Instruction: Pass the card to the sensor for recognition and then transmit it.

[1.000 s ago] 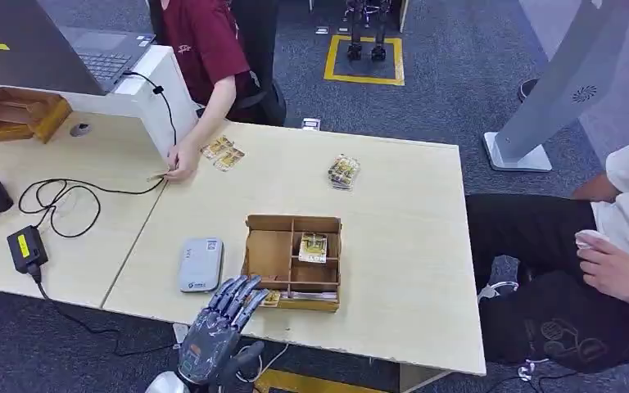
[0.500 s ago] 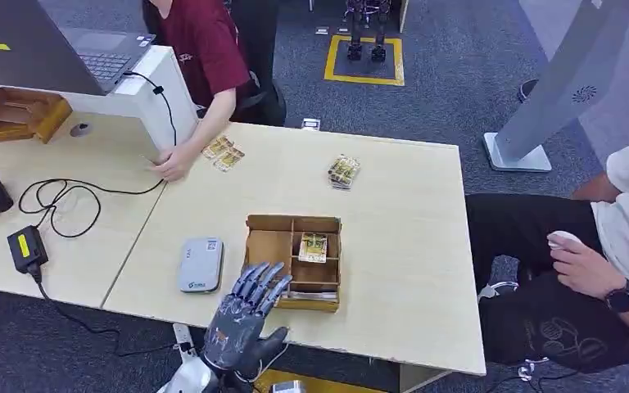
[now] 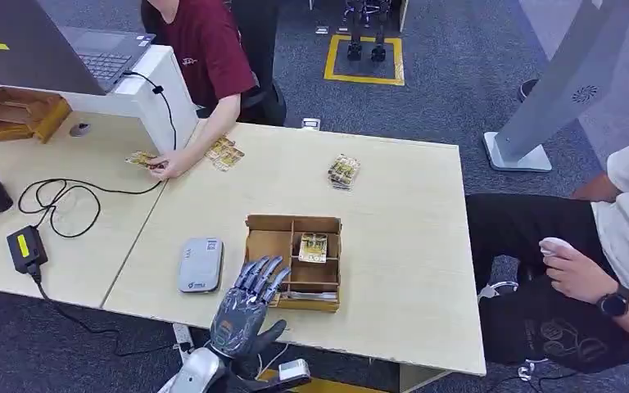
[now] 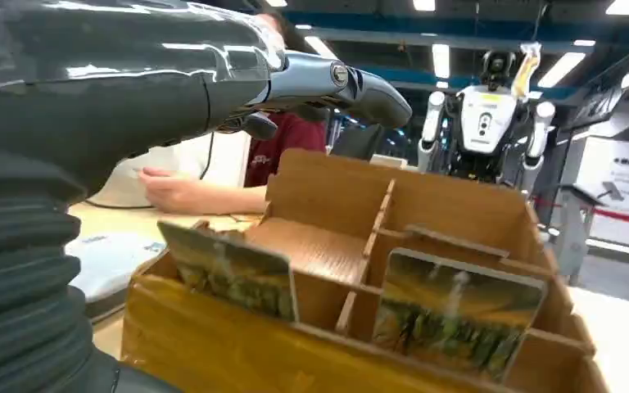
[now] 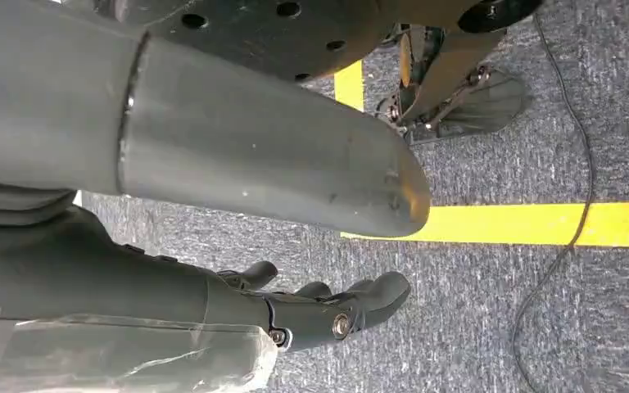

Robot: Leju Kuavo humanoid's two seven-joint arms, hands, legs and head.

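Note:
A wooden divided box stands near the table's front edge, with a yellow-green card lying in a back compartment. The left wrist view shows two more cards standing in its front slots, one nearer my hand and one farther along. A grey-white sensor pad lies flat just left of the box. My left hand hovers at the box's front left corner with its fingers stretched out and apart above the slots, holding nothing. Hanging over the carpet, my right hand is empty with loosely extended fingers.
A person in a red shirt across the table holds a card beside loose cards. A card stack lies mid-table. A black adapter and cable lie left. Another person sits right.
My left hand has moved right, so its fingers now reach over the box's front left corner. The person in red has moved the held card left.

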